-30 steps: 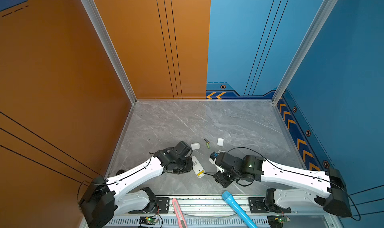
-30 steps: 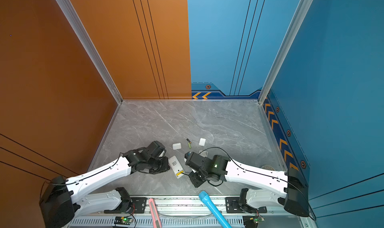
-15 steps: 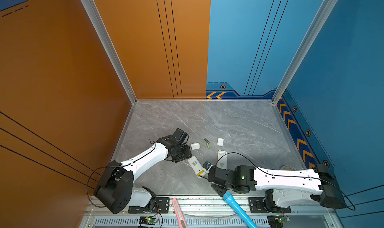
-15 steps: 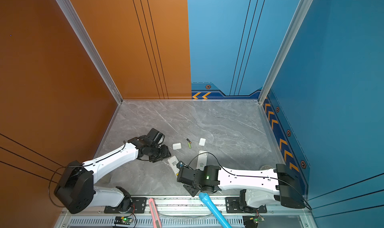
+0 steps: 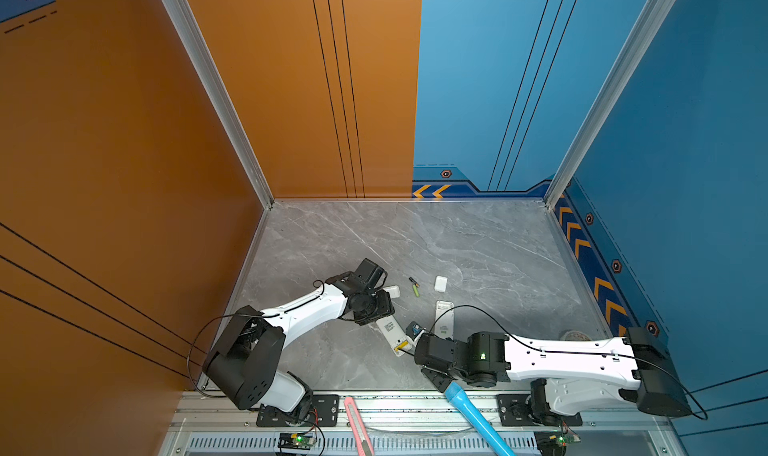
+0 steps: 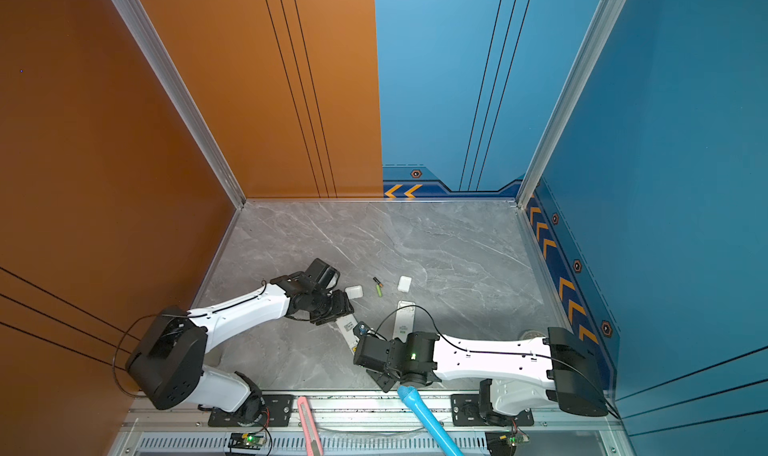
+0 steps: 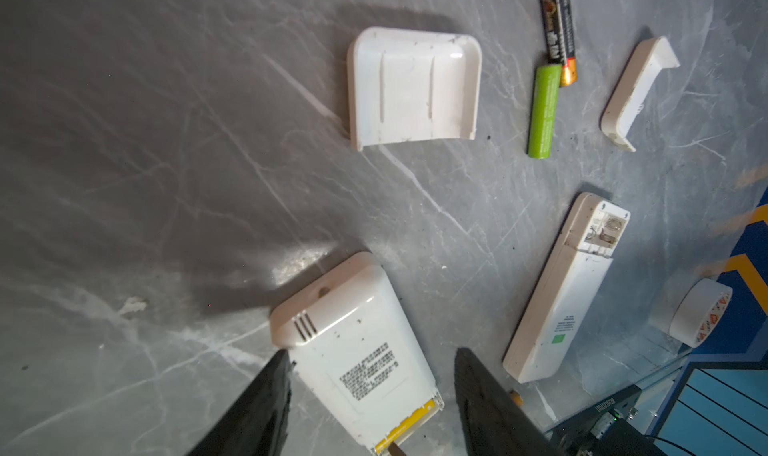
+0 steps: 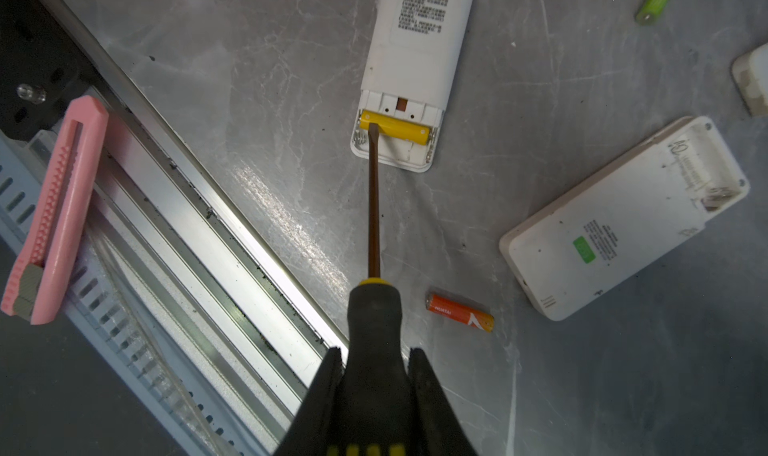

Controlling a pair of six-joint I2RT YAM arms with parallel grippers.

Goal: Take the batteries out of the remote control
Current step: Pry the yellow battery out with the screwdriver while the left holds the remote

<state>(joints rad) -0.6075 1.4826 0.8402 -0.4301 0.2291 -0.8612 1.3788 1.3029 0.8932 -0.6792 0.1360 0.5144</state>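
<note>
The yellow battery (image 8: pixel 395 132) sits in the open bay at the end of a white remote (image 8: pixel 415 51). Its long axis runs across the remote's width. The remote lies label-side up near the middle of the front edge of the grey marble table (image 5: pixel 415 242). It is slanted, with the bay end pointing toward that front edge.

The flat tip of a screwdriver (image 8: pixel 374 208) rests against one end of this battery. The right gripper (image 8: pixel 374 352) is clenched on the black-and-yellow handle.

The left gripper (image 7: pixel 372 354) is released. Its jaws stand on either side of the remote's far half, with a clear gap on one side.

A red-orange battery (image 8: pixel 459 313) lies flat on the table just beside the screwdriver handle, roughly crosswise to the shaft. It sits between the handle and a second white remote (image 8: pixel 623 221), whose bay is empty.

Farther toward the middle of the table, a green battery (image 7: pixel 543 111) and a black battery (image 7: pixel 559 30) lie almost in line. Both point roughly front to back, with their near ends just beside each other. They lie between two loose white covers (image 7: pixel 411 88) (image 7: pixel 638 92).

A tape roll (image 7: pixel 700 312) sits near the right edge. A pink utility knife (image 8: pixel 54 208) lies on the front rail.
</note>
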